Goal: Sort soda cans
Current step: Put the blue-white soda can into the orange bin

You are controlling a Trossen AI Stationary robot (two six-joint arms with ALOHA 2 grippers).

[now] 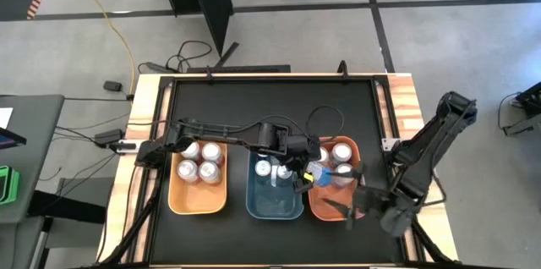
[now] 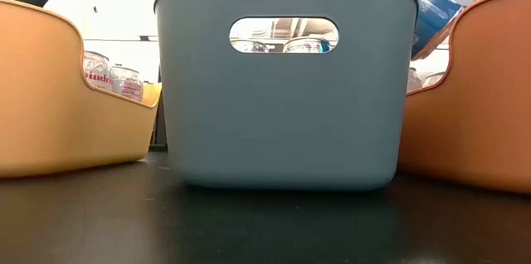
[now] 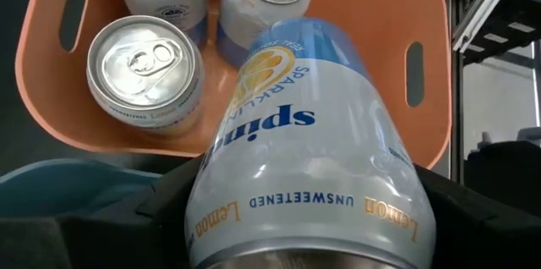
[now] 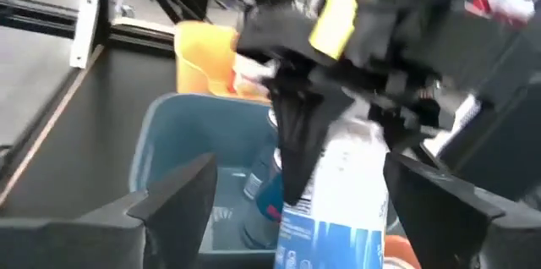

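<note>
— Starting from the left, what's there?

— A yellow-orange bin [image 1: 196, 201] with four silver-topped cans [image 1: 199, 161] standing upright in its far half. The left arm reaches across above them, so that bin sits well off to the left of its claw.

— And the middle?

— A blue bin [image 1: 272, 205], with a couple of cans [image 1: 264, 168] at its far end. The left claw [image 1: 306, 178] hangs just over the rim between this bin and the red-orange bin [image 1: 331, 205] on the right.

— Is it holding anything?

— Yes, it's clamped on a pale blue and white can [image 3: 304, 159] (a lemon sparkling water, by the print). The can is tilted, its body sticking out ahead of the fingers [image 3: 173, 197], above the red-orange bin.

— What's beneath it?

— Three upright cans [image 3: 145, 70] on that bin's floor, just past the claw's tip, grouped toward the far end. From table height you only catch the held can [image 2: 431, 11] poking up aslant between the blue and red-orange bins.

— The right arm?

— Its claw [image 1: 359, 201] sits at the near right corner of the red-orange bin, fingers [image 4: 173, 197] spread wide and released, gripping nothing. The held can is straight ahead of it, between its two fingers but clear of them.
</note>
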